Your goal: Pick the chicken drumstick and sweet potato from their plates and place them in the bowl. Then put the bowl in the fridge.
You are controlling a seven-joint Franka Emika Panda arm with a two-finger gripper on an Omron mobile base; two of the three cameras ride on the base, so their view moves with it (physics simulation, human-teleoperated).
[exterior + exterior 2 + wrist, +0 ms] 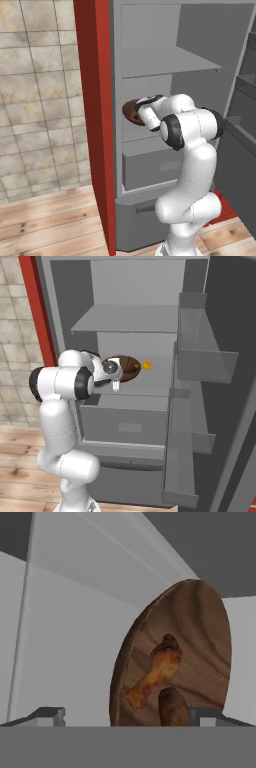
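The dark brown wooden bowl (pixel 195 632) sits on a middle shelf (pixel 152 387) inside the open fridge (pixel 165 60). In the hand view it holds the orange-brown chicken drumstick (pixel 157 672) and, nearer me, the dark brown end of the sweet potato (pixel 172 708). My gripper (pixel 130 716) is open, its two fingertips (pixel 50 714) spread wide at the bowl's near edge with nothing clamped. From the right base view the gripper (pixel 115 384) hangs at the left rim of the bowl (pixel 131 367). The bowl (pixel 130 111) peeks out left of the arm's wrist. The plates are out of view.
A small orange-yellow object (pixel 146 364) lies on the shelf right of the bowl. An upper shelf (pixel 125 320) is above and a grey drawer (pixel 127 426) below. The door with its clear bins (pixel 202 356) stands open at right. A red panel (pixel 92 100) borders the left side.
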